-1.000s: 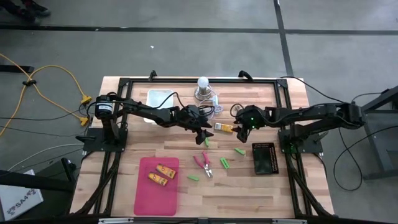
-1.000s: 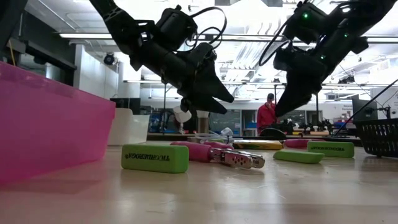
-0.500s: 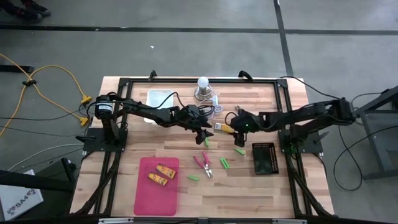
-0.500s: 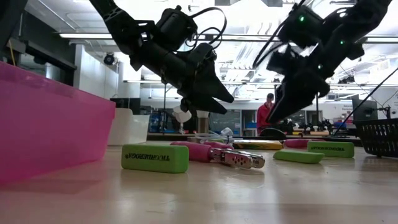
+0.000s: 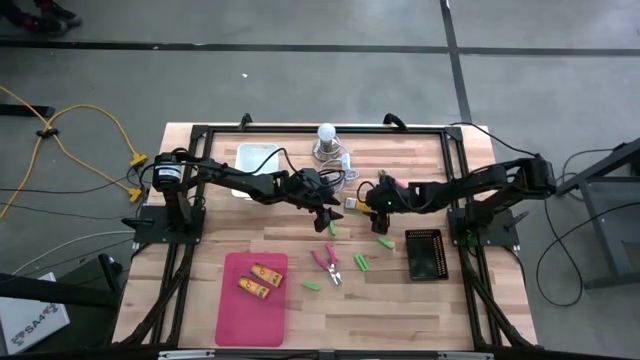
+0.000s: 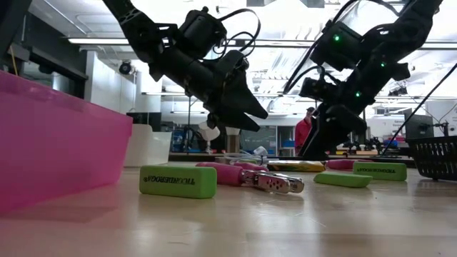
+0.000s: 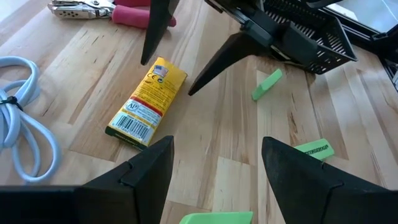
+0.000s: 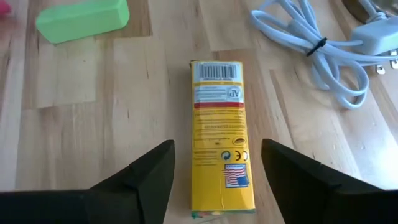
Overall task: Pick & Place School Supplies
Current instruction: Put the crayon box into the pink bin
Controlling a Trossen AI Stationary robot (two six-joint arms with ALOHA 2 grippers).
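Since a second ago the right gripper (image 8: 214, 180) has reached in over the yellow crayon box (image 8: 217, 134) mid-table beside the white cord (image 8: 311, 43), fingers spread astride it. Light, stiff cardboard — pinch across its narrow sides. Left gripper (image 7: 214, 171) hovers nearby, open, empty.

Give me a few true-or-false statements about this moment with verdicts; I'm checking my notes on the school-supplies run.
1. The right tool is open over a yellow box lying on the table. True.
2. Two yellow boxes lie in the pink tray. True.
3. The left tool grips a green eraser. False: it is open and holds nothing.
4. The pink-handled pliers sit inside the black basket. False: they lie on the bare wood beside the tray.
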